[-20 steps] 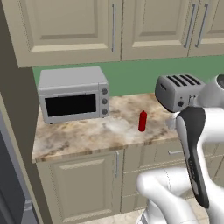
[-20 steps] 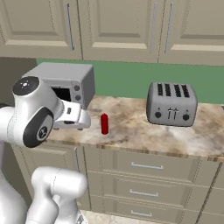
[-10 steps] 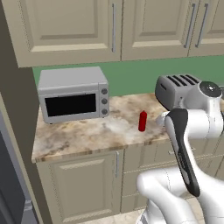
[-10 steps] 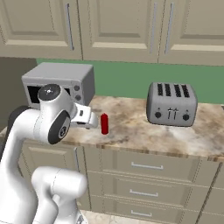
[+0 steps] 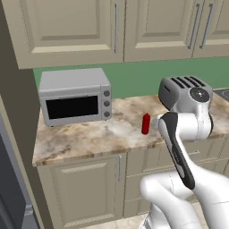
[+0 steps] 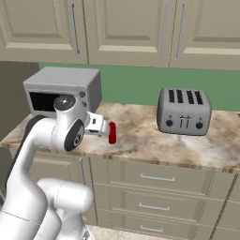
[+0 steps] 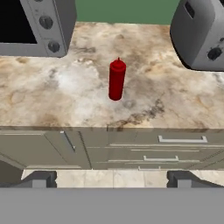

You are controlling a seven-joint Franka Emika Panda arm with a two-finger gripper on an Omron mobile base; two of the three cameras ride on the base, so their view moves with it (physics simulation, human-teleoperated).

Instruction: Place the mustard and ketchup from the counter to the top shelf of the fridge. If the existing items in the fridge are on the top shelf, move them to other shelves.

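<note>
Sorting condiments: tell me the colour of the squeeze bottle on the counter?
Red: the ketchup, clearest in the hand view.

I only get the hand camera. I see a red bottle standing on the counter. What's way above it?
Observer: Cream wall cabinets hang above the counter, over a green wall.
Operator: Is the grey box on my left a microwave?
Observer: Yes, the microwave has a dark window and knobs.
Operator: Is the arm near the ketchup?
Observer: Its hand reaches toward the ketchup from the front, not touching; the fingers are open.
</note>
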